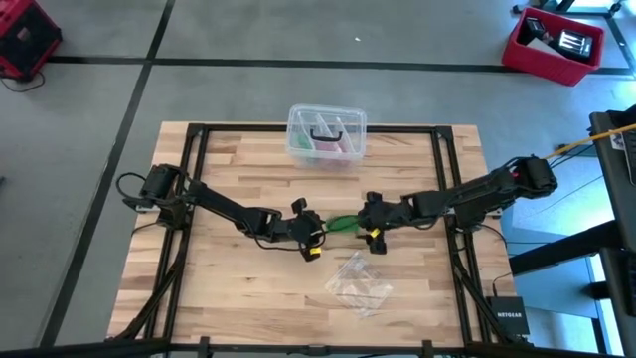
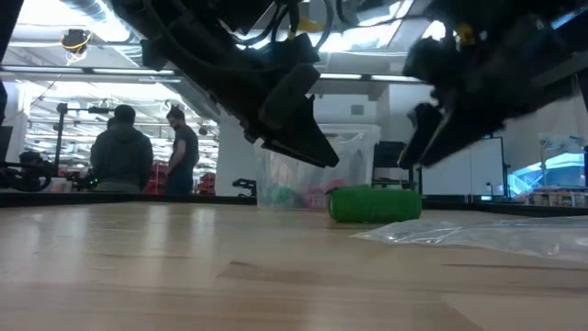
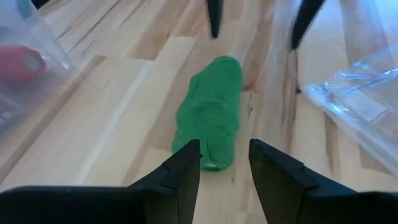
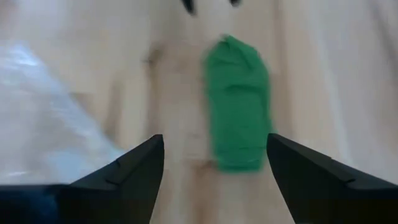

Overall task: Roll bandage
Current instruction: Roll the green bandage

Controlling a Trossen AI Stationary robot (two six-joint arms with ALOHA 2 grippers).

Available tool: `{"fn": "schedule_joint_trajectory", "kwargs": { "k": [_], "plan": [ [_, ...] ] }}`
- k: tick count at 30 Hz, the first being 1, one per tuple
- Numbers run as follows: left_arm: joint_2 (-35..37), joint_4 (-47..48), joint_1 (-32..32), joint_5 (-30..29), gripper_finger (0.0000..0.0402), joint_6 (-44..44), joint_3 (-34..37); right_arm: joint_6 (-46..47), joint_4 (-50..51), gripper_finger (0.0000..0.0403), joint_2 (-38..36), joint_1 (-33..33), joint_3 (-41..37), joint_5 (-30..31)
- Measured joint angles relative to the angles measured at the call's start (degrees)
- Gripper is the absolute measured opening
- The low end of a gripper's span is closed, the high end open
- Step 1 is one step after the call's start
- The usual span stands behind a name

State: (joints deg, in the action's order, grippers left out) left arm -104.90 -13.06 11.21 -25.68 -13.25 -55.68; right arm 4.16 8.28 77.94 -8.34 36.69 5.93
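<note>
- The tabletop [image 1: 238,159] carried everything I had to work with, and the bandage [image 1: 343,224] lay on it as a rolled green cylinder, on its side, in the gap between my two end effectors.
- From the left end effector [image 1: 316,239] the bandage sat just ahead of the fingertips, lying lengthwise away from them; in the left wrist view the near end of the roll [image 3: 210,124] showed just beyond the tips and between the two fingers [image 3: 183,165], which stood apart and held nothing.
- From the right end effector [image 1: 372,231] the bandage also sat just ahead; in the right wrist view the roll [image 4: 239,102] ran lengthwise away from the fingers [image 4: 140,165], which were spread wide and empty, and it lay off-centre, nearer one finger than the other.
- So the roll's long axis ran roughly along the line joining my two end effectors, each facing one end of it; I judged neither arm clearly nearer, both being just beside it.
- In the low view the bandage [image 2: 375,204] rested flat on the tabletop with both arms hovering above it, not touching.
- A clear plastic box [image 1: 326,134] stood well beyond the bandage, and a crumpled clear bag [image 1: 360,283] lay near it on my side.
</note>
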Motion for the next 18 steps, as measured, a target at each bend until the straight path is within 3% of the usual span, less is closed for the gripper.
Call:
{"fn": "schedule_joint_trajectory", "kwargs": {
  "k": [4, 10, 15, 18],
  "plan": [
    [0.0, 0.0, -1.2, 0.0, 0.0131, 0.9, 0.0, -1.4, -5.9, 0.0285, -0.1, 0.8, -2.9, 5.0],
    [0.0, 0.1, -2.4, 0.0, 0.0131, -0.9, 0.0, -4.7, -7.0, 0.0285, 1.9, 3.9, -5.5, 2.1],
    [0.0, -1.3, -2.8, 0.0, 0.0131, -0.1, 0.0, -6.2, -17.0, 0.0283, 6.5, 5.5, -7.2, -0.5],
    [0.0, -1.1, -3.1, 0.0, 0.0131, -1.1, 0.0, -6.1, -17.8, 0.0266, 9.4, 5.3, -7.2, -1.7]
  ]
}}
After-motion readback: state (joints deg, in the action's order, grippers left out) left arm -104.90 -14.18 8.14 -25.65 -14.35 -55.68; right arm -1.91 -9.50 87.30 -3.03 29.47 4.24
